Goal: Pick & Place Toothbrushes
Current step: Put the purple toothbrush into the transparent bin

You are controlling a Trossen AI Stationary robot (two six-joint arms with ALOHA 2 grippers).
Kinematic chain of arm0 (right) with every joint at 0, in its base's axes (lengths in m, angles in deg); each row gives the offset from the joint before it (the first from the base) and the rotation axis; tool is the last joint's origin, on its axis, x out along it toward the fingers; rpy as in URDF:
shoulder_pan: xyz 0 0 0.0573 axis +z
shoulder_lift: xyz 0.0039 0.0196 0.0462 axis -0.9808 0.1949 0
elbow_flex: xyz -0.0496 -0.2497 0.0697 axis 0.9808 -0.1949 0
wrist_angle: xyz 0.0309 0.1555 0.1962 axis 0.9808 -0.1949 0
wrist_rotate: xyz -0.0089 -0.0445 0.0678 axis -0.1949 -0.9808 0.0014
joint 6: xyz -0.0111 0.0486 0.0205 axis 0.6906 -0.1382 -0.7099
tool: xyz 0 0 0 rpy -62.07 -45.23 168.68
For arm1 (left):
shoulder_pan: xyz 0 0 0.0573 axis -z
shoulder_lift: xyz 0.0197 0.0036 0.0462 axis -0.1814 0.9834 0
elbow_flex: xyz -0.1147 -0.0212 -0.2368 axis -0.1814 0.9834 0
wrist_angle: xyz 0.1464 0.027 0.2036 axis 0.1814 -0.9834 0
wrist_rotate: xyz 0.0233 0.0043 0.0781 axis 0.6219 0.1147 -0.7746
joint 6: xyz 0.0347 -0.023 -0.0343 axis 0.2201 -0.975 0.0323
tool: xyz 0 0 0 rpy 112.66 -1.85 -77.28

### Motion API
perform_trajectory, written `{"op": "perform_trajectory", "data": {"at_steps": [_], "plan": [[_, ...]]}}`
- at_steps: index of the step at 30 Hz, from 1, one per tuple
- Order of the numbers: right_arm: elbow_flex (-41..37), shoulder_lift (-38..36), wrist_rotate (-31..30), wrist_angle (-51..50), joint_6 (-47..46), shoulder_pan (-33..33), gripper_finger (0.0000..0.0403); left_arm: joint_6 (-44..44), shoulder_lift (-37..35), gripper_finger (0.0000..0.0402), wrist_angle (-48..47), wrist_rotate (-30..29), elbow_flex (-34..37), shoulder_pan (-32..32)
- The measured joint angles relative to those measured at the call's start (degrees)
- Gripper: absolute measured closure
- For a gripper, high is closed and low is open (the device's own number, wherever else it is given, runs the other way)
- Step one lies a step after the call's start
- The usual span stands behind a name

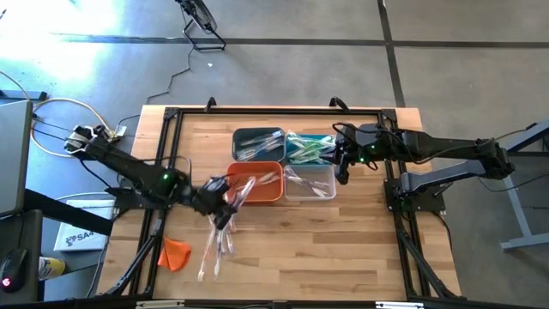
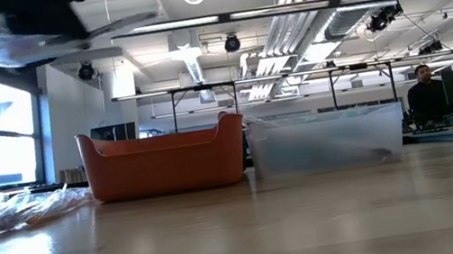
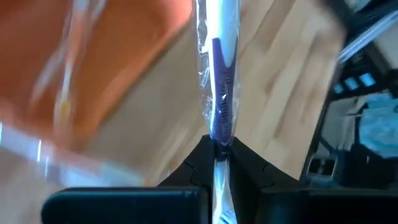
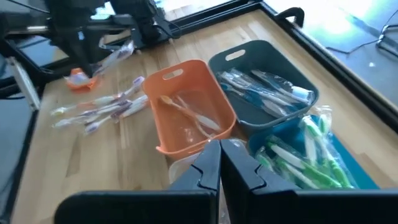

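One wrapped toothbrush [image 3: 217,93] is pinched in the left gripper [image 1: 225,196] at the orange bin's [image 1: 262,194] nine o'clock rim, evidently for dropping in, while the right gripper [image 1: 343,176], fingers together, waits at three o'clock beside the clear bin [image 1: 326,190].

Your high view looks straight down on the whole bench [image 1: 343,249]; your low view sits level at its surface. Both share the orange bin [image 1: 257,184], which the right wrist view sees too.
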Motion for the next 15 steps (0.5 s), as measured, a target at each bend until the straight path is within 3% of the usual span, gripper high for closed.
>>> {"op": "perform_trajectory", "data": {"at_steps": [8, 15], "plan": [[0.0, 0.2, 2.7, 5.6, -0.3, 0.0, 0.04, 20.2, 0.3, 0.0381, 14.0, 0.2, 0.0, -14.1], [0.1, 2.4, 3.2, 20.9, 1.0, 0.0, 0.0399, 33.1, 0.3, 0.0381, 32.4, 0.8, 0.0, -22.1]]}}
